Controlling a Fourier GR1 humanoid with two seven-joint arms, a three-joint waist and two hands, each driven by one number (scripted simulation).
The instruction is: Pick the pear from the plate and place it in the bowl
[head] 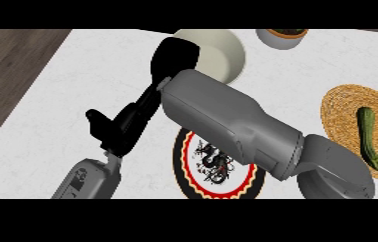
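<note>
Presently, the right hand (174, 61), black at the end of its grey forearm, sits at the left rim of the plain cream round bowl (221, 50) near the far side of the white marbled counter (88, 71). The forearm crosses from the lower right, covering the bowl's near edge. The hand shows only as a dark mass seen from behind; whether it is closed on anything cannot be told.

The pear cannot be made out in this view, so its position relative to that hand cannot be stated. The round plate with a red, black and yellow rim and a dark painted centre (193, 156) lies near the viewer, its right half covered by the forearm; the uncovered part carries only its pattern.

The left hand (112, 128) stands at the lower left, fingers (145, 106) straight and slanting toward the right forearm, thumb apart, holding nothing.

At the far right corner stands a small pale plant pot with an orange-brown inner rim. At the right edge lies a round woven straw mat (341, 111) bearing a long green vegetable (368, 136). Dark wood planking (22, 61) borders the counter's left side.
</note>
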